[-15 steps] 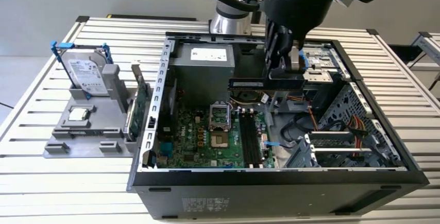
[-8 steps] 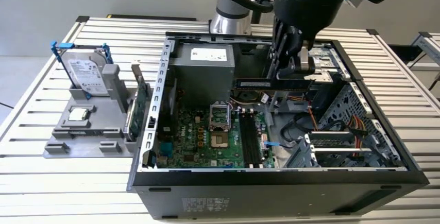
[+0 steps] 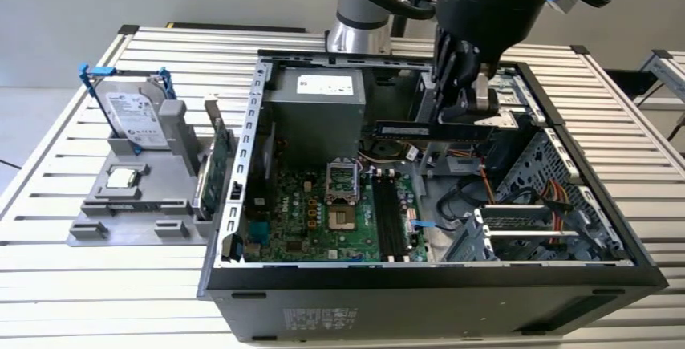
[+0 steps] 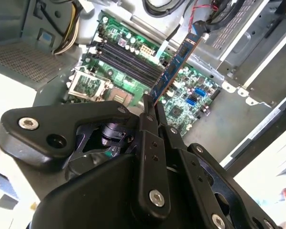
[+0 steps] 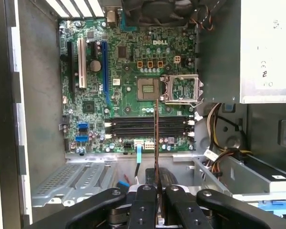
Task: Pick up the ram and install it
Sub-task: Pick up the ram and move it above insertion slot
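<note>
Tool point(image 3: 469, 118) clenched on the ram point(image 3: 419, 130), pinched at one end, with the long blue stick jutting out sideways toward the exterior view's left. Held well above the motherboard point(image 3: 310, 221), inside the open computer case point(image 3: 428, 278), near the power supply point(image 3: 316, 112). Not yet seated; memory slots point(image 5: 148, 129) lying bare below.

In the first wrist view, ram point(image 5: 156, 138) seen edge-on as a thin line crossing the slots at roughly a right angle. In the second wrist view, ram point(image 4: 174, 64) reaching out from the tool point(image 4: 150, 107) over the same slots point(image 4: 128, 59), again set across them and not along them.

For a clean job, by my judgement:
- Turn the stick until its long edge runs along one slot, before any lowering.
- Level it, so both ends meet the slot together; a one-end grip probably lets the far end droop or twist.
- Check the notch side; too small here to tell.
- Mind the yellow and black wires point(image 5: 214, 124) beside one end of the slots, and the CPU socket point(image 5: 149, 89) just beyond them.
- Press straight and gently; a tilted thin board may bind or bend.

Hard drive point(image 3: 137, 120) and expansion card point(image 3: 220, 168) upright in the grey holder on the desk point(image 3: 107, 285), well apart.
</note>
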`<act>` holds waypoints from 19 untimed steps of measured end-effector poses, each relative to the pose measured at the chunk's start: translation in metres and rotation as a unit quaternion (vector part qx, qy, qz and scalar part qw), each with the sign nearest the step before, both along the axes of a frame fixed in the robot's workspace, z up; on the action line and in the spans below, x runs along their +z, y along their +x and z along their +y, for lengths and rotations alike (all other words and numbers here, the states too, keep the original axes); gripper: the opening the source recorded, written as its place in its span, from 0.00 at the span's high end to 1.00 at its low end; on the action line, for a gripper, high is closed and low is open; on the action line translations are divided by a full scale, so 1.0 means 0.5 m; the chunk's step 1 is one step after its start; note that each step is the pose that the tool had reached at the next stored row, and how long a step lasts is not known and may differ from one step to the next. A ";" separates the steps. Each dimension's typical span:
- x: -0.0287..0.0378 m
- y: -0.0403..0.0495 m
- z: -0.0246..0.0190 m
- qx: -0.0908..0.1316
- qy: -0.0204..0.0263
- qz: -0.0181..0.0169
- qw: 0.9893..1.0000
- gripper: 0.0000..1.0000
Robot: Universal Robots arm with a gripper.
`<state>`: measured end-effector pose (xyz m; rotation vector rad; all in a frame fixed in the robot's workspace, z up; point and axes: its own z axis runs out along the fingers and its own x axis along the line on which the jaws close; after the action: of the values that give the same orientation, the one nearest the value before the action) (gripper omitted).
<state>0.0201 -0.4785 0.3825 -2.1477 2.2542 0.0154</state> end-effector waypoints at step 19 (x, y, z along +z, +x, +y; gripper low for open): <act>0.000 0.026 0.0000 -0.025 0.000 0.000 1.000 1.00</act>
<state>0.0333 -0.4786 0.3824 -2.0901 2.3074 0.0143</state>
